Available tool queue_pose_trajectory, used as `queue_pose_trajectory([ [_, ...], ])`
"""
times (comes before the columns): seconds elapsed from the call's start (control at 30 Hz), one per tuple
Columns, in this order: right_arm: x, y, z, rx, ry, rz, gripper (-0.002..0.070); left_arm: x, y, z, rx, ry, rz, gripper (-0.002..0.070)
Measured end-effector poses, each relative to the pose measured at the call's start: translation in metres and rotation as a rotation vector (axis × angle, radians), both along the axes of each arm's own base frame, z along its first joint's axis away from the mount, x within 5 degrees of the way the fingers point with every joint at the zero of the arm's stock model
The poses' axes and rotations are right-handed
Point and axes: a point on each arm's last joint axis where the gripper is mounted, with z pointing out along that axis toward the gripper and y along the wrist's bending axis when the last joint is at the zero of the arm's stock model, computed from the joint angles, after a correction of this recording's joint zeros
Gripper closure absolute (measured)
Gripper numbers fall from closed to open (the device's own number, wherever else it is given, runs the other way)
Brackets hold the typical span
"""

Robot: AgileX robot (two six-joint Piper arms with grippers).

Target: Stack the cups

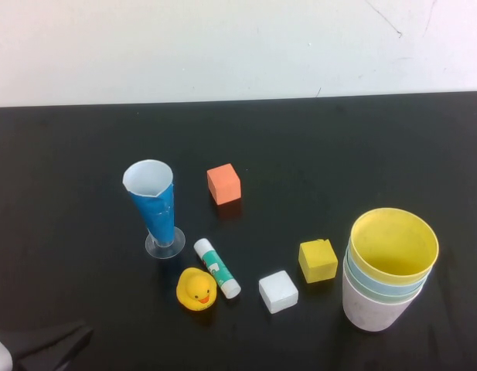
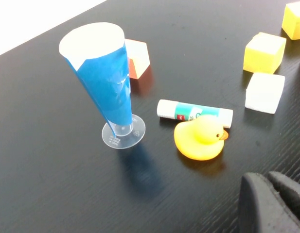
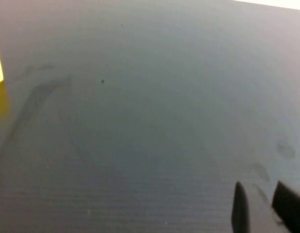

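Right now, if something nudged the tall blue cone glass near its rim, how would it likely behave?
The blue cone glass would probably tip: it is tall, widest at the top, on a small clear base. It looks light, so it might skid first. Falling, it would likely roll in an arc toward the duck or glue stick. Left end effector sits shut nearby; the right end effector holds nothing.

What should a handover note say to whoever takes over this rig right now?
Left end effector: shut, empty, parked at the table's near left corner.
Right end effector: fingers slightly apart, empty, low over bare table; not in the high view.
Cups: nested in one stack at the right, yellow cup on top, light blue and pale green rims under it, whitish cup at the bottom.
Done: stacking looks complete.
Left: nothing obvious; the blue cone glass stands apart, near the duck.
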Motion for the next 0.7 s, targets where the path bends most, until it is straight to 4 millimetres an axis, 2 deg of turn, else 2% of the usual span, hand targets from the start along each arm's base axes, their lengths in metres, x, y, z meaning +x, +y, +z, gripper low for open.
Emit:
queue_pose_trajectory([
  [0.7, -0.0002, -0.0002, -0.0005, -0.012, 0.007, 0.002, 0.0573, 0.0, 0.0005, -0.0007, 0.006, 0.006, 0.005, 0.0673],
])
